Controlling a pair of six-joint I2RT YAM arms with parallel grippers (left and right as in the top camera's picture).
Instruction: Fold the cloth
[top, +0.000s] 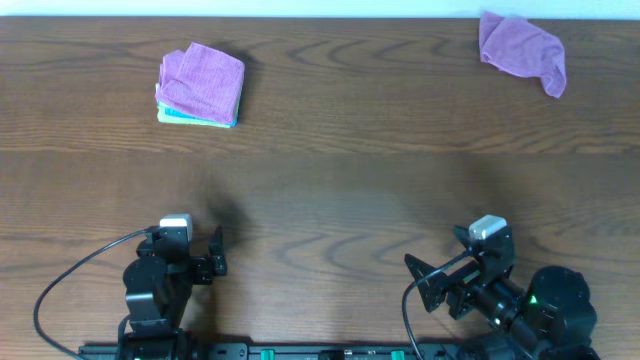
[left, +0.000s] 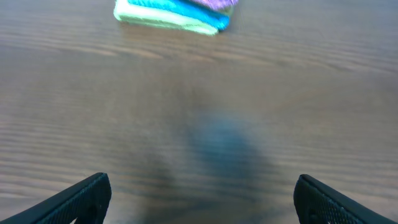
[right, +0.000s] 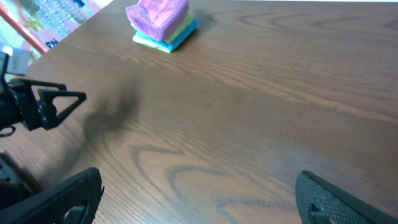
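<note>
Brown wood-grain table (top: 330, 190) fills all three views.

Item one, left pincer (top: 216, 253): it sits low at the near edge, aimed forward across the table. The wrist view shows both fingertips (left: 84, 198) spread far apart at the lower corners with only tabletop between them. State: released, grasping nothing. A black cable (top: 70, 278) loops from this arm out to its left.

Item two, folded stack (top: 200, 86): purple cloth on top, blue and pale green layers beneath, edges roughly aligned. It rests flat on the table, well ahead of the left pincer and slightly to its left, apart from everything else.

Item three, right pincer (top: 424, 283): high above the table at the near edge. It is turned toward the left, so its wrist camera looks across at the left pincer and the folded stack. Its fingers (right: 339, 198) stand wide apart with only tabletop between them. State: released.

Item four, crumpled purple cloth (top: 522, 52): the piece to be folded. It lies bunched and unfolded near the far edge, well ahead of the right pincer and off to its right, far from the folded stack. Neither pincer touches it.
</note>
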